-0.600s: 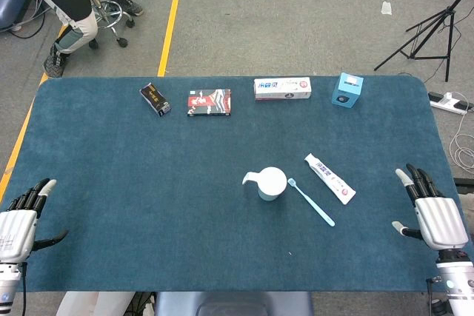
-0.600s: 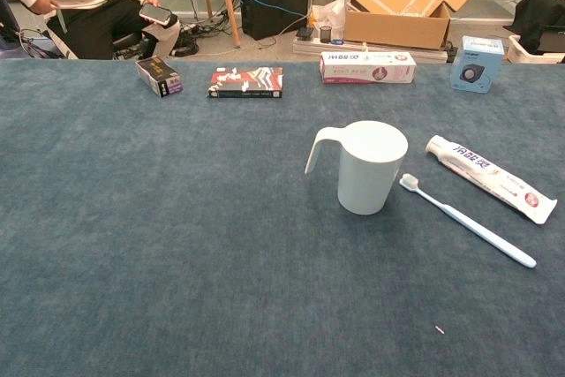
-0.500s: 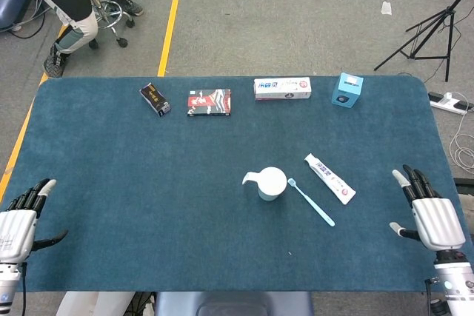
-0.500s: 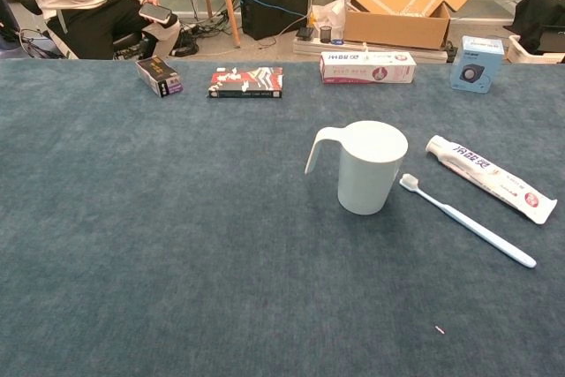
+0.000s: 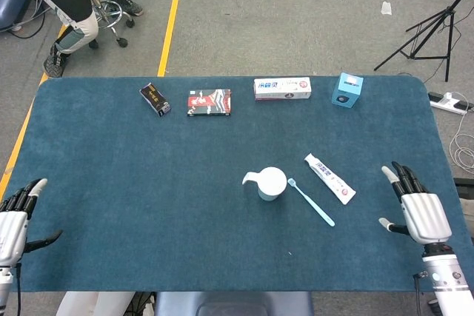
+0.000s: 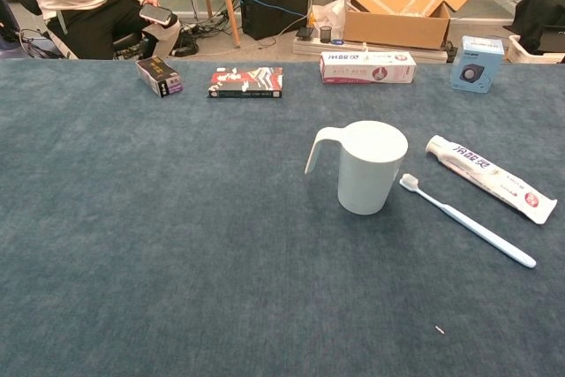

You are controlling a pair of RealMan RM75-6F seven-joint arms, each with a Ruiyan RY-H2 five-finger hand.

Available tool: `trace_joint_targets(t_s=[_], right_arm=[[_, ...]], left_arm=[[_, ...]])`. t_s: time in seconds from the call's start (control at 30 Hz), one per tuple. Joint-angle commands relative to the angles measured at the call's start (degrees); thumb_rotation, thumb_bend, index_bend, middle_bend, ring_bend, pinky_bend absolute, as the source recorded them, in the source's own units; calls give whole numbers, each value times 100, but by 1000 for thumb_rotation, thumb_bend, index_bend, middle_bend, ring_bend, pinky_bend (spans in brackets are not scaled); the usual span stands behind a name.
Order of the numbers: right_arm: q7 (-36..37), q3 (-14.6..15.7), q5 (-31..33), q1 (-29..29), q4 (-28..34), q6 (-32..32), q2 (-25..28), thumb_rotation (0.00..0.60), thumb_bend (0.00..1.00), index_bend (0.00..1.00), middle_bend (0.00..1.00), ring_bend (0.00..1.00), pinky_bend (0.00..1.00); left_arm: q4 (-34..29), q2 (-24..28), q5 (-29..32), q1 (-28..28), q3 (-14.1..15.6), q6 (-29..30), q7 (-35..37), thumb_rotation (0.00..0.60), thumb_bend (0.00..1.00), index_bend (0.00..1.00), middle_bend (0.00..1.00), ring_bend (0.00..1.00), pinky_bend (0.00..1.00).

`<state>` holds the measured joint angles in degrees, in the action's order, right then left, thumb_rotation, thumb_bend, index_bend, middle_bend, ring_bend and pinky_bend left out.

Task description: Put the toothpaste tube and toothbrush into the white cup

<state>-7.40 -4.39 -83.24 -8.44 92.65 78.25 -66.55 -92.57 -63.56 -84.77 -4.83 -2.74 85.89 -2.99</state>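
Since the earlier frame my right hand [image 5: 421,209] is edging inward over the table's right border toward the centre, while my left hand [image 5: 13,216] is slipping back toward the near-left corner. Both hands are empty, with the fingers spread apart and holding nothing. Neither hand is showing in the chest view.

I am seeing the dark blue felt-covered table [image 5: 148,183] stretching between the two hands. Along the far edge, well ahead of both hands, a long white-and-red toothpaste carton [image 5: 282,87] is lying flat, with a red-and-black flat packet [image 5: 209,102] to its left and a small dark box [image 5: 155,98] further left, nearer my left hand's side. A light blue cube-shaped box [image 5: 346,89] is standing far ahead of my right hand.

The white plastic cup with a side handle [image 5: 269,183] is standing upright, well to the left of my right hand, handle pointing away from it. The white toothpaste tube with red-and-blue print [image 5: 329,178] is lying flat between the cup and my right hand, nearer the cup. The pale blue toothbrush [image 5: 311,201] is lying just beside the cup, its bristle head next to the cup's wall and its handle angling toward my right hand.
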Motion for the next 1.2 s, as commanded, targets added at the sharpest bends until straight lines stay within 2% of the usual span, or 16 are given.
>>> trace_joint_targets(t_s=[0.03,0.27,0.47,0.73,1.2], right_arm=[[3,-200,131,-164,109,-70,-133,600,28,0,0,0,298],[-824,-623,574,-680,385,-410,-435,600,28,0,0,0,245],[-1524,-828,1164,-1138,210,-859,-799,600,16,0,0,0,180],[-2141,-926,1826,-1589,-474,-1157,-1504,600,0,0,0,0,140],[-2199,-851,2024,-2069,-1922,-1383,-2605,600,0,0,0,0,134]], left_arm=[[-48,38,-55,17,20,30,45,600,44,5,129,160,258],[-138,133,-173,73,31,176,156,600,44,11,132,160,258],[-186,208,-182,97,19,215,264,600,45,11,133,160,258],[-231,281,-190,132,1,277,375,600,45,11,134,160,258],[-281,330,-247,154,23,289,402,600,44,11,137,160,258]])
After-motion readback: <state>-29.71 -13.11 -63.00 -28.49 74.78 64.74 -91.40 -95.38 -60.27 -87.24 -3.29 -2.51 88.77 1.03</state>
